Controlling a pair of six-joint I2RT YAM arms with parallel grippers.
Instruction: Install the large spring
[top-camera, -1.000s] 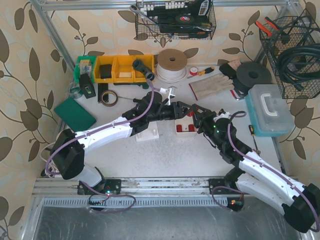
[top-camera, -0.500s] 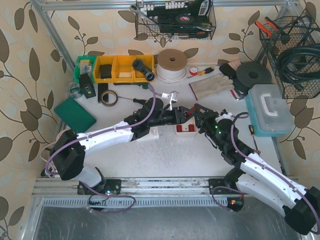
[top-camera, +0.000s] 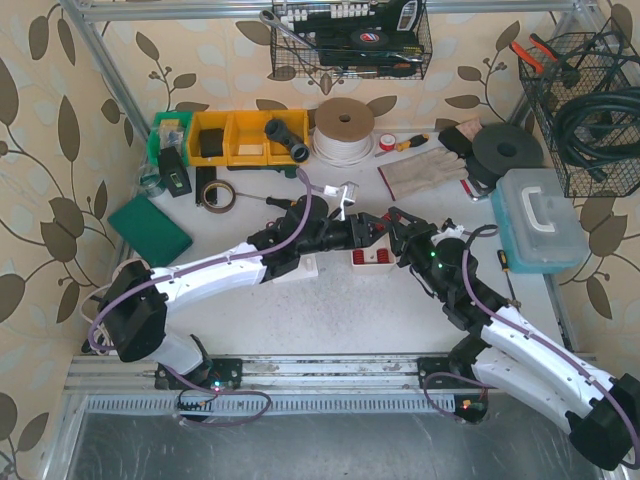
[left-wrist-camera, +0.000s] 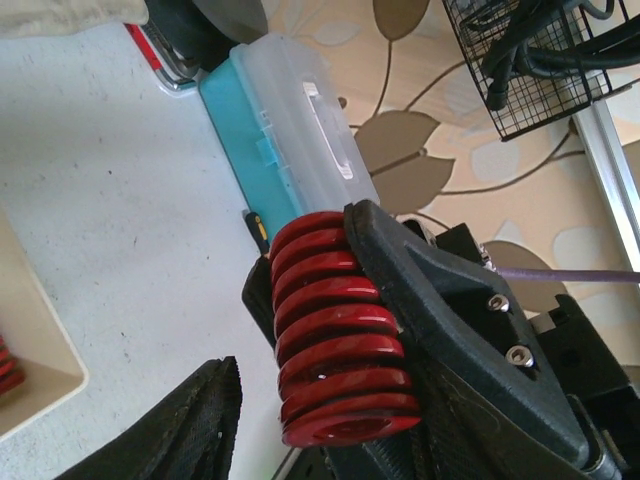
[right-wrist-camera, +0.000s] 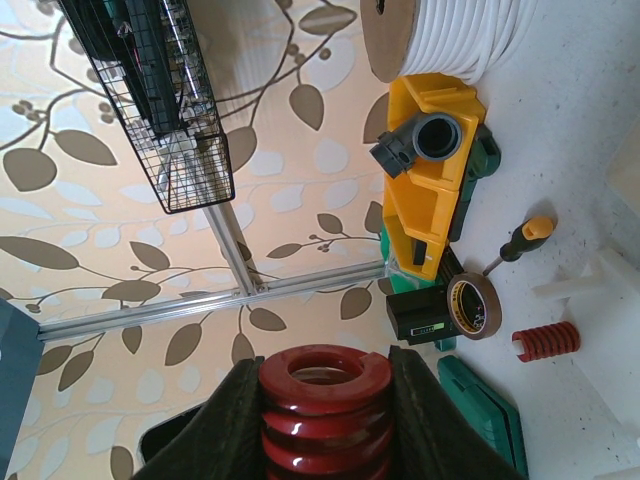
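The large spring (right-wrist-camera: 325, 400), a thick red coil, stands upright between the right gripper's (right-wrist-camera: 325, 375) two black pads, which are shut on its sides. In the top view both grippers meet over the middle of the table, the left gripper (top-camera: 370, 229) nose to nose with the right gripper (top-camera: 396, 233). From the left wrist the large spring (left-wrist-camera: 335, 330) lies against one side of the left gripper (left-wrist-camera: 300, 435), whose other finger (left-wrist-camera: 185, 430) stands apart from the coil with table showing between. A white fixture with red parts (top-camera: 372, 258) sits just below them.
A small red spring (right-wrist-camera: 545, 340) lies on the table beside a white block (top-camera: 295, 268). A teal box with a clear lid (top-camera: 535, 220) stands at the right. Yellow bins (top-camera: 235, 137), a cable spool (top-camera: 343, 128), a tape roll (top-camera: 216, 194) and gloves (top-camera: 420, 172) line the back.
The left arm has reached to the right and brought its gripper up to the spring held by the right gripper. The right arm has barely shifted.
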